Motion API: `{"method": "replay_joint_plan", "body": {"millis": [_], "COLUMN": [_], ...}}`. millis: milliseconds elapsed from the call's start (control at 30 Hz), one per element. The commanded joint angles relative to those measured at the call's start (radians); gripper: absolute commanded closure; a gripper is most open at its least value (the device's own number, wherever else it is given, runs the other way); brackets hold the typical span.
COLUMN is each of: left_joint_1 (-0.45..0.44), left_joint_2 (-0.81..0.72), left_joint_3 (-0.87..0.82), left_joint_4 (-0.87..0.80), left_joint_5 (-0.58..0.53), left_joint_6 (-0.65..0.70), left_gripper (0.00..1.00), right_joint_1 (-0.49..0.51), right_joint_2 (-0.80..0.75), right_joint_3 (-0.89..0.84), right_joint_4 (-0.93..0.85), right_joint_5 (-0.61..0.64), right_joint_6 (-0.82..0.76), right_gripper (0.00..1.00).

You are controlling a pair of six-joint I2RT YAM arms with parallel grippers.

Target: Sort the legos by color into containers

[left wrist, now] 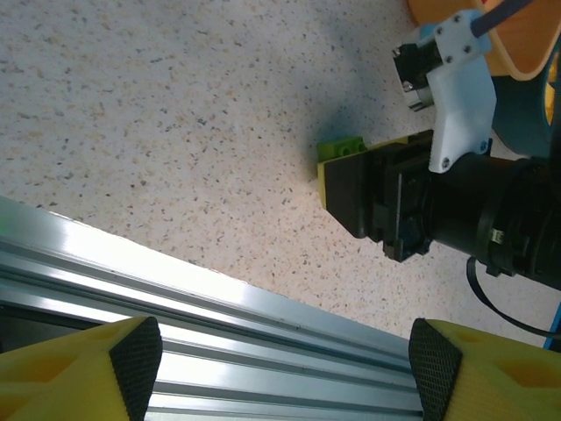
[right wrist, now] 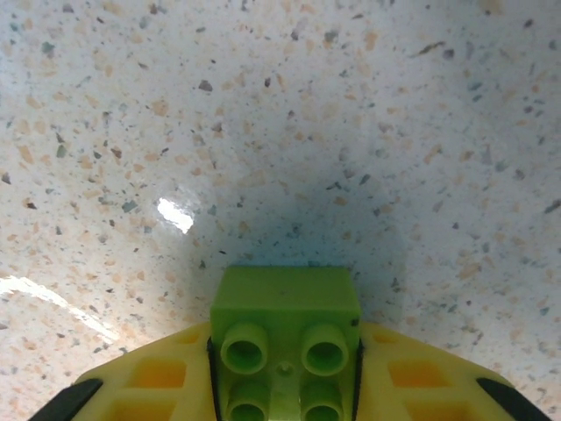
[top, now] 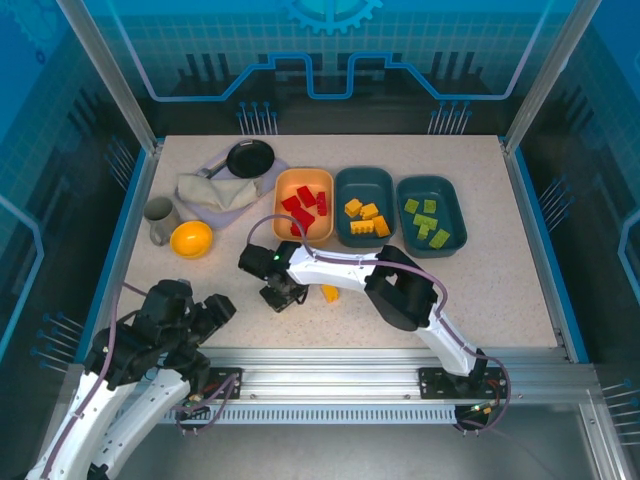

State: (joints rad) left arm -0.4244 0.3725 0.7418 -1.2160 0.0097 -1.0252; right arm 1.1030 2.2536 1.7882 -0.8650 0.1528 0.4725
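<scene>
Legos mostly sorted already: red ones (top: 303, 203) in the orange-yellow tray (top: 281, 183), yellow-orange ones (top: 365, 218) in the middle teal tray (top: 342, 182), green ones (top: 427, 222) in the right teal tray (top: 457, 200). We've got the right gripper (top: 283, 296) clamped on a light green lego (right wrist: 285, 338), fingers snug on both sides, low over the table (top: 480, 290) near the front. We can't tell if it's touching. One yellow-orange brick (top: 330, 293) sits loose just beside it. Left gripper (left wrist: 280, 360) hangs wide open, holding nothing, by the front rail (left wrist: 175, 289).

A speckled beige table (top: 500, 280) sits inside blue translucent walls (top: 50, 150), an aluminium rail (top: 330, 360) along its near edge.
</scene>
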Motion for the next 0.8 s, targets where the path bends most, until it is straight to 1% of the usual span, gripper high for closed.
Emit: {"method": "replay_joint_plan", "body": {"millis": [0, 67, 167, 300, 400, 500, 600, 700, 767], "left_joint_1": [0.000, -0.001, -0.002, -0.019, -0.060, -0.111, -0.165, -0.216, -0.239], "left_joint_2": [0.037, 0.081, 0.177, 0.353, 0.508, 0.664, 0.811, 0.944, 1.010], "left_joint_3": [0.012, -0.009, -0.041, -0.026, 0.038, 0.120, 0.212, 0.314, 0.371], "left_joint_4": [0.114, 0.215, 0.389, 0.583, 0.675, 0.746, 0.796, 0.817, 0.820], "left_joint_5": [0.093, 0.155, 0.238, 0.265, 0.259, 0.257, 0.256, 0.251, 0.246], "left_joint_6": [0.065, 0.087, 0.102, 0.105, 0.128, 0.138, 0.145, 0.155, 0.155], "left_gripper": [0.22, 0.22, 0.22, 0.22, 0.22, 0.22, 0.22, 0.22, 0.22], "right_joint_1": [-0.007, -0.048, -0.157, -0.377, -0.564, -0.737, -0.883, -0.973, -1.000], "right_joint_2": [-0.100, -0.188, -0.346, -0.544, -0.637, -0.666, -0.648, -0.601, -0.555], "right_joint_3": [-0.030, -0.070, -0.171, -0.321, -0.396, -0.431, -0.443, -0.425, -0.407], "right_joint_4": [-0.003, -0.006, -0.018, -0.029, -0.032, -0.031, -0.021, -0.017, -0.006], "right_joint_5": [0.043, 0.065, 0.091, 0.086, 0.048, -0.020, -0.077, -0.080, -0.088], "right_joint_6": [0.008, 0.010, 0.012, -0.012, -0.051, -0.078, -0.081, -0.070, -0.066], "right_gripper": [0.73, 0.74, 0.74, 0.73, 0.73, 0.73, 0.73, 0.73, 0.73]}}
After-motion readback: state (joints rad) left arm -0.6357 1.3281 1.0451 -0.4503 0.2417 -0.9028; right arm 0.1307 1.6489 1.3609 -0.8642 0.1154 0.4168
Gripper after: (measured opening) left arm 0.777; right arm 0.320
